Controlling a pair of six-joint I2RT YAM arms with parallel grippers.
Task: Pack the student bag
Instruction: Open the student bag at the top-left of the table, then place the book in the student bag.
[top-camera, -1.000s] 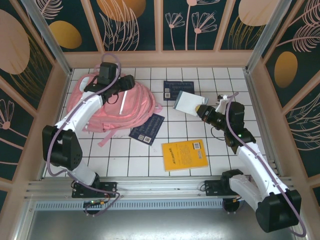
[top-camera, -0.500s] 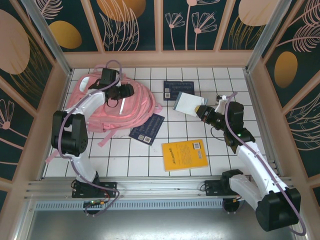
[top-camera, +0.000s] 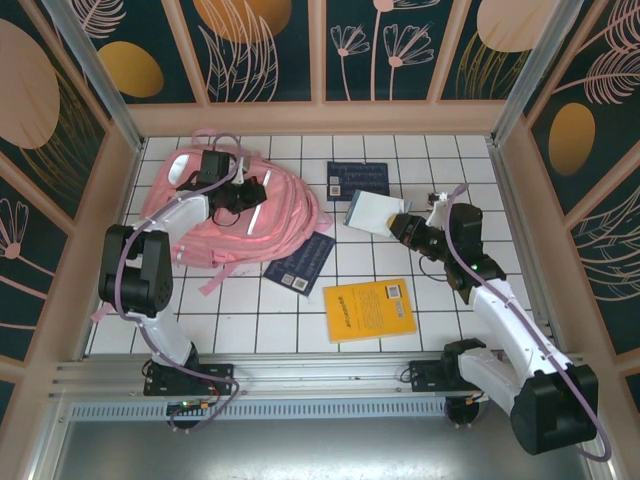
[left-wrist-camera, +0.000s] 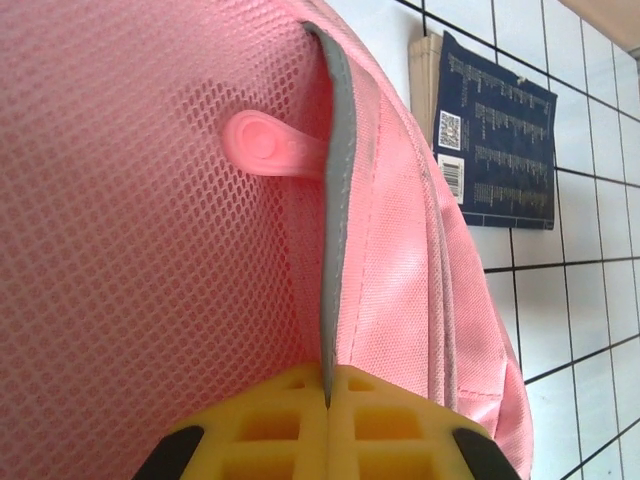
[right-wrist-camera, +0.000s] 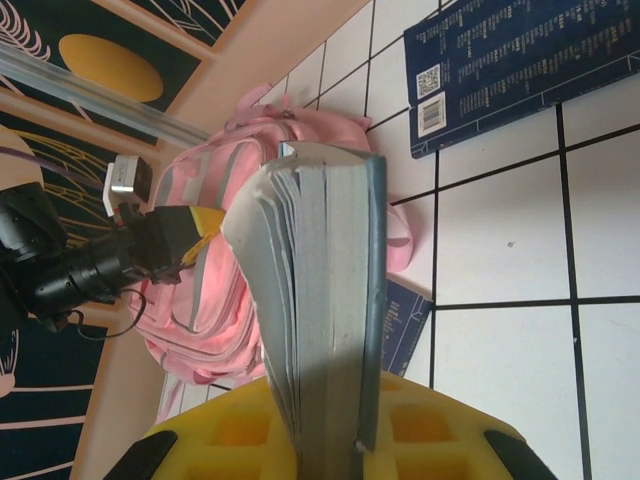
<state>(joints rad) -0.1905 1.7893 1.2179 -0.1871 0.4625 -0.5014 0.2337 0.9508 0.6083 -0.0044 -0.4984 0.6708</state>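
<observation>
The student bag (top-camera: 215, 215), a big pink backpack, lies at the back left of the tiled table. My left gripper (top-camera: 250, 192) is shut on the bag's grey-trimmed edge. Up close, the yellow fingertips of the left gripper (left-wrist-camera: 328, 378) pinch that grey strip (left-wrist-camera: 335, 230), with pink mesh on one side and a pink zipper pull (left-wrist-camera: 270, 148) beside it. My right gripper (top-camera: 400, 226) is shut on a grey-blue book (top-camera: 372, 210), held above the table to the right of the bag. In the right wrist view the book (right-wrist-camera: 330, 290) stands edge-on in the right gripper (right-wrist-camera: 335, 405), with the bag (right-wrist-camera: 215, 300) behind it.
A dark blue book (top-camera: 358, 180) lies at the back centre. Another dark blue book (top-camera: 300, 262) lies partly under the bag's near right edge. A yellow book (top-camera: 369, 309) lies on the tiles nearer the front. Wooden walls ring the table.
My left gripper has closed on the bag's grey edge, and the bag's front has shifted right. The right gripper with the book has hardly moved.
</observation>
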